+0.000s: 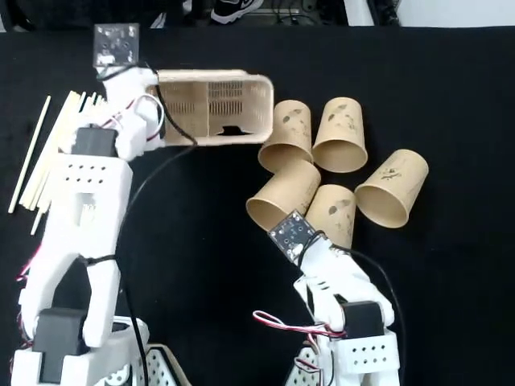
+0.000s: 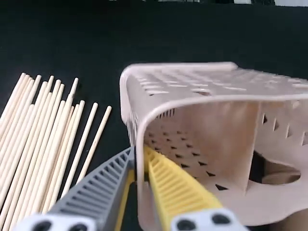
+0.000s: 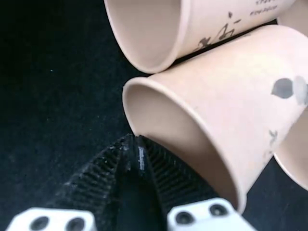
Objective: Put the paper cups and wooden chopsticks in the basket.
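Note:
The beige perforated basket [image 1: 213, 107] lies tipped on its side at the back left of the black table. My left gripper [image 2: 138, 156] is shut on the rim of the basket [image 2: 192, 125], one finger inside and one outside. A bundle of wooden chopsticks [image 1: 48, 153] lies flat just left of the basket, and the chopsticks [image 2: 43, 139] are loose beside the gripper. Several paper cups [image 1: 342, 133] lie on their sides at centre right. My right gripper [image 3: 139, 144] is shut beside the rim of the nearest paper cup [image 3: 216, 110], which is the cup [image 1: 334, 211] closest to that arm.
One stray chopstick [image 1: 28, 157] lies apart at the far left. The white left arm [image 1: 84, 209] stretches along the table's left side. A second cup [image 3: 163, 29] touches the nearest one. Bare black tabletop [image 1: 201, 241] lies between the two arms.

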You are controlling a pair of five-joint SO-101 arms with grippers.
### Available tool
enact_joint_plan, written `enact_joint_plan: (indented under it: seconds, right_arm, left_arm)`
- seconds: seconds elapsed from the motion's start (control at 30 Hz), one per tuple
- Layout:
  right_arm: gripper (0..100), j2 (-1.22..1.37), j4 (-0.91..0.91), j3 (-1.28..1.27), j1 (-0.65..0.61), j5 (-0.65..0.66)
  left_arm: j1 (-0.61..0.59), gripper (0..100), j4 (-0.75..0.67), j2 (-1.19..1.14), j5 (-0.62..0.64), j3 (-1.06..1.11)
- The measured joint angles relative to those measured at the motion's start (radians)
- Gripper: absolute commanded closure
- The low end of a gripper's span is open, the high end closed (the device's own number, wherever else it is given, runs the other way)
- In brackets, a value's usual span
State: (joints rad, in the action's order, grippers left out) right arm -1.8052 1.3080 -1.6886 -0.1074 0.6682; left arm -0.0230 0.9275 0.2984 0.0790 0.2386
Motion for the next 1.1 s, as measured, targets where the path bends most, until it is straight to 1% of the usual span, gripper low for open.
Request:
enact_joint_plan:
  seconds: [0.2, 0.3, 0.5, 0.67, 0.73, 0.9, 0.93, 1.1]
  right_arm:
    - [98.5, 0.000, 0.000, 0.000, 0.000, 0.000]
    - [98.5, 0.000, 0.000, 0.000, 0.000, 0.000]
    - [98.5, 0.000, 0.000, 0.000, 0.000, 0.000]
    - [98.4, 0.000, 0.000, 0.000, 0.000, 0.000]
    - [98.4, 0.000, 0.000, 0.000, 0.000, 0.000]
    - [98.4, 0.000, 0.000, 0.000, 0.000, 0.000]
    - [98.4, 0.000, 0.000, 0.000, 0.000, 0.000]
    - [98.4, 0.000, 0.000, 0.000, 0.000, 0.006]
  left_arm:
    - [0.000, 97, 0.206, 0.002, 0.040, -0.170]
    - [0.000, 97, 0.284, 0.002, 0.044, -0.222]
    - [0.000, 97, 0.384, 0.002, 0.081, -0.244]
    - [0.000, 97, 0.425, 0.002, 0.094, -0.245]
    - [0.000, 93, 0.442, 0.002, 0.095, -0.245]
    - [0.000, 70, 0.473, 0.005, 0.095, -0.269]
    - [0.000, 68, 0.489, 0.009, 0.095, -0.279]
    - [-0.002, 68, 0.638, 0.018, 0.095, -0.391]
